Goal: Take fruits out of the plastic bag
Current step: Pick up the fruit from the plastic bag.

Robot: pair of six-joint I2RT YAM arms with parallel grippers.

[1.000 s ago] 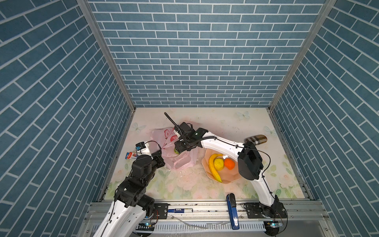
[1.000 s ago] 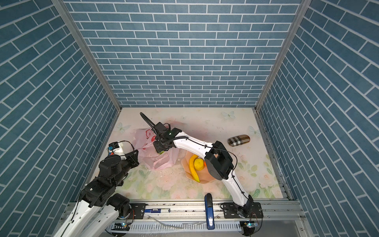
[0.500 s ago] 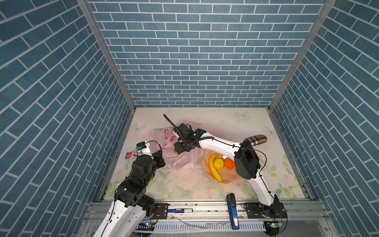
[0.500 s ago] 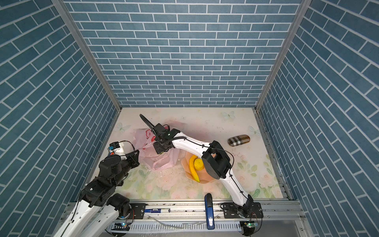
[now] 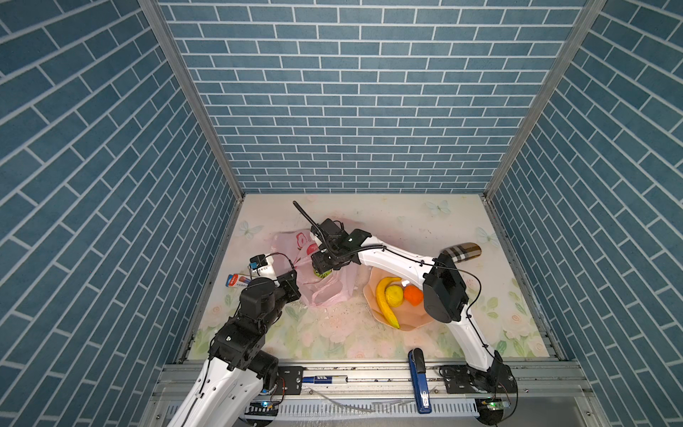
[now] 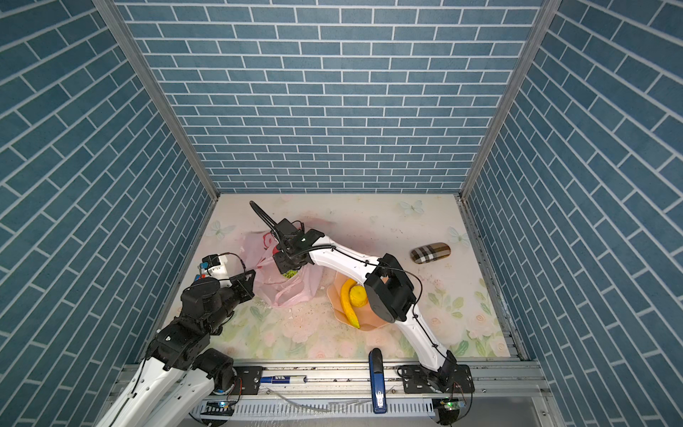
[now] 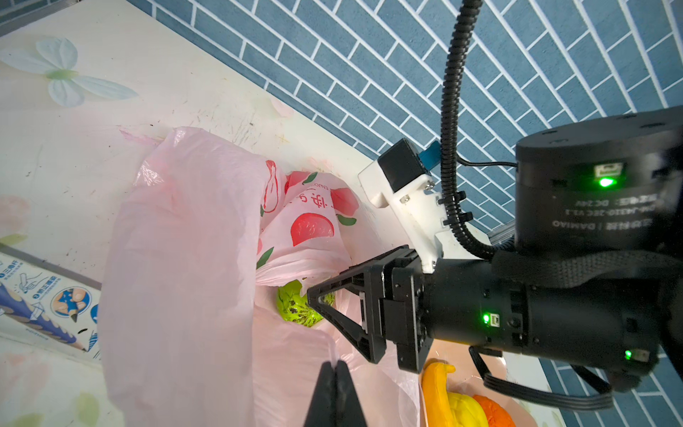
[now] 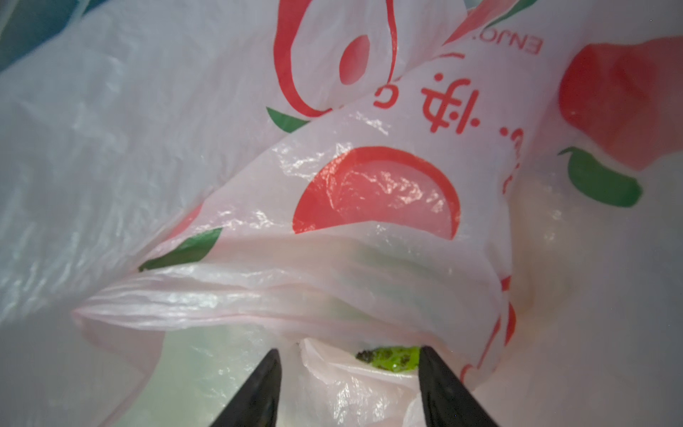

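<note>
The pale-pink plastic bag lies left of centre, its mouth held up. My left gripper is shut on the bag's thin edge. My right gripper reaches into the mouth. Its fingers stand on either side of a green bumpy fruit, with a fold of bag between them. A yellow banana, a lemon and an orange lie in the peach bowl. Whatever else the bag holds is hidden.
A plaid oval case lies at the back right. A pencil box rests against the left wall beside my left arm. A blue stapler and a pen sit at the front rail.
My right arm's elbow has shifted slightly left while its gripper stayed at the bag's mouth. The left arm has shifted slightly right.
</note>
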